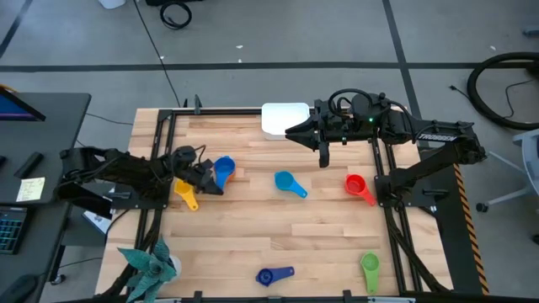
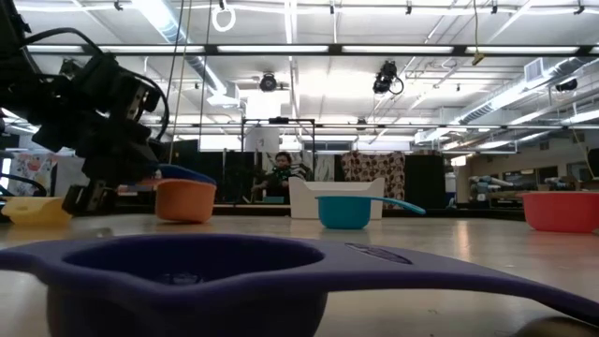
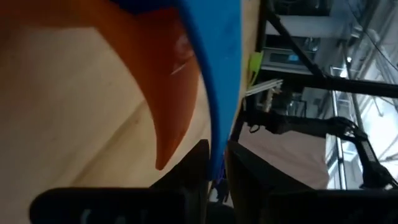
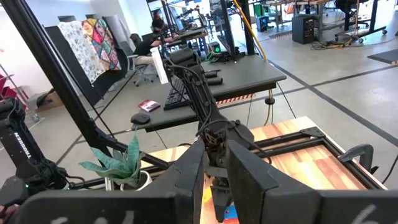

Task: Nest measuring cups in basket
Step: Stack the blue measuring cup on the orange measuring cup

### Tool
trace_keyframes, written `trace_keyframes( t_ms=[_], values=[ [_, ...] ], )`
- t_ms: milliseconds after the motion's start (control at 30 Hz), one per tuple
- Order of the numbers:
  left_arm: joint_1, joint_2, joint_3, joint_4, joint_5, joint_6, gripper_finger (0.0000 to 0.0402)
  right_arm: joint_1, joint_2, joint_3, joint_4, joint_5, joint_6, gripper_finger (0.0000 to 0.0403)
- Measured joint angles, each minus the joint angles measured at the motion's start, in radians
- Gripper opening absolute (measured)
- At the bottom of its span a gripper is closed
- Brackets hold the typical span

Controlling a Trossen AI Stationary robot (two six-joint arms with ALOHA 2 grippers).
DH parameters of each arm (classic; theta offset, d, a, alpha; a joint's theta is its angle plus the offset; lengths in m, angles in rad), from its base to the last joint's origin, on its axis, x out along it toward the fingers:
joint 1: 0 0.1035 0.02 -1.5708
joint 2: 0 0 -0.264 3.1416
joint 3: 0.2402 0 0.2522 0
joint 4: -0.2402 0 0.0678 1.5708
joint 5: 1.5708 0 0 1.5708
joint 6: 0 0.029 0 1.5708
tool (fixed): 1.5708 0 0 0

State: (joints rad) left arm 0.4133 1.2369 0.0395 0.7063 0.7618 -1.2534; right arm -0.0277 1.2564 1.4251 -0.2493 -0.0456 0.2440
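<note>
My left gripper pinches the medium blue cup, nested over the orange cup at the table's left, so I should lift level toward the far-edge basket.

Left hand low and closed on something; right hand hangs raised.

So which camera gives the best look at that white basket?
The high view: the basket shows from above at the table's far edge, beside the right gripper. The low view shows only its side wall behind the light blue cup. Neither wrist view shows it.
</note>
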Motion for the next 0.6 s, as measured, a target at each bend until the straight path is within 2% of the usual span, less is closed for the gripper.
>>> trace_keyframes(
  t_ms=[200, 367, 600],
  values=[
    [-0.001, -0.002, 0.002, -0.11, -0.075, 0.071, 0.0057, 0.0, 0.0, 0.0, 0.0, 0.0, 0.0, 0.0072],
    [0.0, -0.002, 0.003, -0.117, -0.137, 0.11, 0.0057, 0.0, 0.0, 0.0, 0.0, 0.0, 0.0, 0.0072],
    [0.016, -0.002, 0.002, -0.115, -0.115, 0.162, 0.0057, 0.0, 0.0, 0.0, 0.0, 0.0, 0.0, 0.0072]
  ],
)
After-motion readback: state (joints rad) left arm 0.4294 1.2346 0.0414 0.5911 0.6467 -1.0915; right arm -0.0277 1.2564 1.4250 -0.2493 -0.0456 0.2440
